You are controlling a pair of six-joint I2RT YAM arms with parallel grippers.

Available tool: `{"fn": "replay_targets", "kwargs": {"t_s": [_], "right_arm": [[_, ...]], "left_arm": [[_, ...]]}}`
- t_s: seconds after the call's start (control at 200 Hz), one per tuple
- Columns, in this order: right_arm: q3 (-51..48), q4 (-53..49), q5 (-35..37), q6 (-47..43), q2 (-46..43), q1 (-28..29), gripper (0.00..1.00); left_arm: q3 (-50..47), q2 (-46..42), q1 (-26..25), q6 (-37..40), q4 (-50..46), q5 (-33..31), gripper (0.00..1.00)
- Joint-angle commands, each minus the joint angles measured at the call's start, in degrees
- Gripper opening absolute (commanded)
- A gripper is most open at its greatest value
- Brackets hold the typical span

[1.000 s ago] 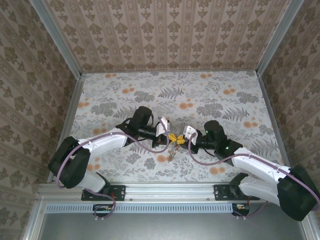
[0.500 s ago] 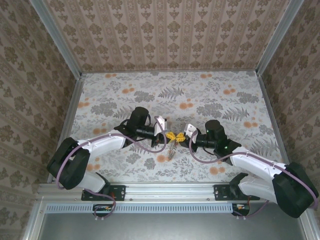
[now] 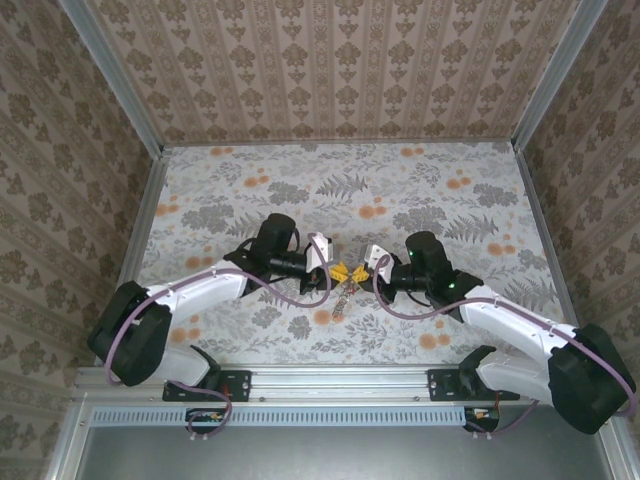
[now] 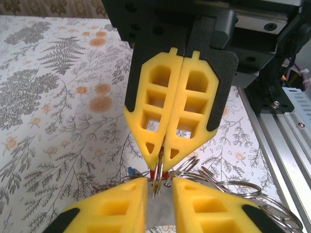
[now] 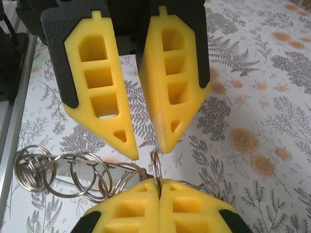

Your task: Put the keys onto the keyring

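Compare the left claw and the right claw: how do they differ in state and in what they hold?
The left claw is slightly open, with a gap between its tips; the right claw is shut tight. The right claw pinches a thin silver ring edge-on; the left claw clamps nothing. Both are yellow and face each other tip to tip.
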Motion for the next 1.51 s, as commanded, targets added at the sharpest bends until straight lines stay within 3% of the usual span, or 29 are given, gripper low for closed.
{"fn": "replay_targets", "kwargs": {"t_s": [0.0,0.315,0.925,1.435,1.5], "right_arm": [[3.62,-5.13,-0.17,-3.5,-1.21,0.2,0.0],[6.8,-9.71,1.09,-5.81,-0.77,1.62,0.0],[6.45,-6.67,1.81,-4.09,-1.63,2.36,0.0],[6.83,-7.07,-0.53,-4.07,-2.23,2.53,0.0],[6.83,-7.08,-0.96,-3.93,-2.27,2.51,0.0]], "left_arm": [[2.5,-1.18,-0.27,2.92,-3.94,-1.44,0.25],[6.41,0.7,-1.12,6.1,-10.06,-1.28,0.28],[8.63,2.16,-1.94,8.93,-14.69,-2.57,0.29],[12.21,5.33,-3.43,10.79,-17.79,-5.73,0.15],[12.48,5.38,-3.43,10.92,-18.08,-5.49,0.04]]}}
